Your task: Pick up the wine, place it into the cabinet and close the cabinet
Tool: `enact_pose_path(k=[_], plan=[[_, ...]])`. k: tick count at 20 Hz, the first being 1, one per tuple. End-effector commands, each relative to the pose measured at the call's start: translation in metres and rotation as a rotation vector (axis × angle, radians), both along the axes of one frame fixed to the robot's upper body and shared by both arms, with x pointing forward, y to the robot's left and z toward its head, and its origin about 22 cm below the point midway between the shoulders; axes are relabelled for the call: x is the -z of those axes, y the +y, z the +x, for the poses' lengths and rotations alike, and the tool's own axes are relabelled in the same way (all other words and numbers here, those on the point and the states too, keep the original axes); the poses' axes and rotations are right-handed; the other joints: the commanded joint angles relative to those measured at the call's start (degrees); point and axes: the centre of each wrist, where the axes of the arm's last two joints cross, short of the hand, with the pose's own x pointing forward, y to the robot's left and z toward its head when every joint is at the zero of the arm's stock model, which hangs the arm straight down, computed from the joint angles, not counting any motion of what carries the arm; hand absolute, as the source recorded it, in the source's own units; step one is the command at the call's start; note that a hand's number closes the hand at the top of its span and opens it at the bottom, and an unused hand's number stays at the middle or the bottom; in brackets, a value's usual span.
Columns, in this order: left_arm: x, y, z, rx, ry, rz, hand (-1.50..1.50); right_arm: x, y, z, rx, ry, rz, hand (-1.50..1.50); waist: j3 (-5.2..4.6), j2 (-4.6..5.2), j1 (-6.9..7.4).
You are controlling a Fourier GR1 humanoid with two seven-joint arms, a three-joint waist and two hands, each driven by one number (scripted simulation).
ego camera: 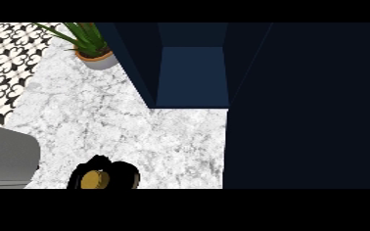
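Where the marble bench (130, 122) meets the lower edge, a black hand (121, 173), seemingly the left, has its fingers curled round the wine (95, 179), whose gold top shows. The pick-up looks done; next it must travel forward into the open cabinet (192, 76), past the potted plant (92, 44).

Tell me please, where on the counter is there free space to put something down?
Bare marble lies between the potted plant, the open cabinet and the hand holding the wine. It is crowded only at the lower edge, around that hand.
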Motion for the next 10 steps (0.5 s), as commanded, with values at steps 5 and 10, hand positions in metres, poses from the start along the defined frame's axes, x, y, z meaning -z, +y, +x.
enact_pose_path(k=[5,10], plan=[[-0.046,-0.027,0.000,0.072,-0.066,-0.051,1.50,0.002,0.012,-0.003,-0.019,0.002,-0.005,-1.50,-0.18,0.15,-0.01],[-0.093,-0.031,0.001,0.074,-0.095,-0.076,1.50,-0.013,-0.002,-0.019,0.003,0.004,-0.018,-1.50,-0.18,0.13,-0.09]])
